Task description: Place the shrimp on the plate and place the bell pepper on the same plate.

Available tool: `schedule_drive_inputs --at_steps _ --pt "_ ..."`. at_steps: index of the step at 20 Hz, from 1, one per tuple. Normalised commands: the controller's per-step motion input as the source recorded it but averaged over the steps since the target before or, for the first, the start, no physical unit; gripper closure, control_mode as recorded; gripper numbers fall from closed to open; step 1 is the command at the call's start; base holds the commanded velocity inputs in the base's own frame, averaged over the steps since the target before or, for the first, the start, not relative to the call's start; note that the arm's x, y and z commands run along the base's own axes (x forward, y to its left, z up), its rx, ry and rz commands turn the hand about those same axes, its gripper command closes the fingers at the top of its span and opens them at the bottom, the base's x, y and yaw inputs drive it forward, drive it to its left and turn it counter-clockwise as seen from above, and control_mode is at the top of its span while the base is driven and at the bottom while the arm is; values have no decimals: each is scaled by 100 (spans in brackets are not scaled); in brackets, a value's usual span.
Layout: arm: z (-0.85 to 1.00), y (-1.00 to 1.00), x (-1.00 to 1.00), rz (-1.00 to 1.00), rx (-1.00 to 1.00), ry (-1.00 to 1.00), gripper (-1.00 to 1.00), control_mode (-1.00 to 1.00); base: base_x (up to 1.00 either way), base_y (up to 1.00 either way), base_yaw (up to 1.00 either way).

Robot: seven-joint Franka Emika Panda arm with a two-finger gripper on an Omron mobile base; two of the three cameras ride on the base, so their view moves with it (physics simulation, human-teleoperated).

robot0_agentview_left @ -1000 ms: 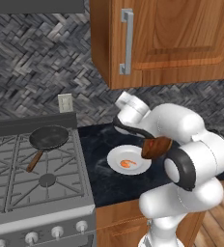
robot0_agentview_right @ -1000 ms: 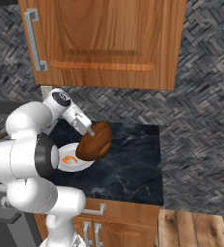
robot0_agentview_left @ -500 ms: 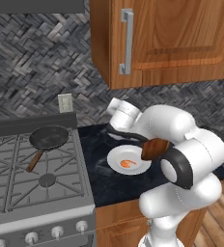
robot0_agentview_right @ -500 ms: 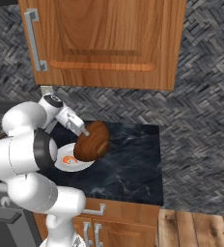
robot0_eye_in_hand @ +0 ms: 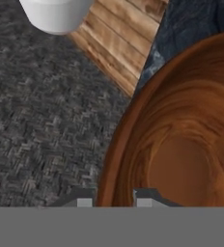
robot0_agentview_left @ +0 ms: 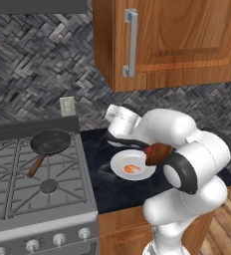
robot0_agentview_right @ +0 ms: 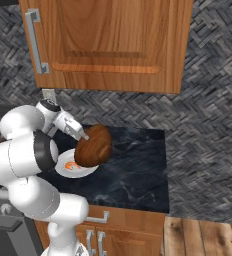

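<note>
A white plate lies on the dark counter to the right of the stove. On it rests the small orange shrimp. My gripper is shut on the rim of a brown wooden bowl. The bowl hangs tilted on its side just above the plate's right edge. The bell pepper is partly in view at the bowl's left edge.
A black frying pan sits on the grey stove to the left. Wooden cabinets hang overhead. The dark counter stretches to the right, ending above a wooden floor.
The hand has swung a little toward the stove side, carrying the tilted bowl with it over the plate. The shrimp and plate have stayed put.
</note>
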Motion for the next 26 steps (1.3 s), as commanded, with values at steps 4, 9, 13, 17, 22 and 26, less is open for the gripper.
schedule_drive_inputs --at_steps 4,9,13,17,22,26 --pt "4 22 0 0 -15 0 100 -100 0 0 0" --pt "0 14 0 0 -15 0 100 -100 0 0 0" --pt "0 17 0 0 -16 0 100 -100 0 0 0" --pt "1 10 0 1 -14 0 100 -100 0 0 0" --pt "3 10 0 2 -11 0 100 -100 0 0 0" --pt "3 5 -1 2 -6 0 100 -100 0 0 0"
